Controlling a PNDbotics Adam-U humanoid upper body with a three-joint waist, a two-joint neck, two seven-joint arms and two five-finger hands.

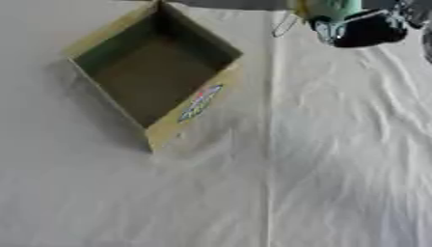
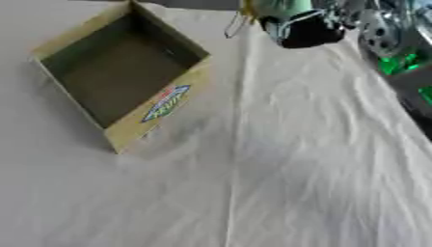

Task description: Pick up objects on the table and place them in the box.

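**Open box on the desk; right hand and a greenish object at the top edge**

Box [image 1: 156, 72]: cardboard, open-topped, set cornerwise on the left half of the desk [image 1: 337, 169]. Tan walls, dark interior with nothing visible inside. A coloured label [image 1: 200, 102] sits on the outer face of its near right wall; the print reads "FRUIT". The far corner touches the top edge of the view.

Greenish object [image 2: 283, 7]: at the top edge, right of the box and apart from it, cut off by the frame. A pale green rounded shape with a gold-coloured part and a thin wire loop shows, above a black mass; what it is cannot be told.

Right hand [image 2: 384, 29]: enters from the upper right corner, black and silver, blurred. Whether its fingers close on the greenish object cannot be told.

Desk: covered in a white, creased cloth, with a straight fold running down the middle.

Left hand: out of sight.
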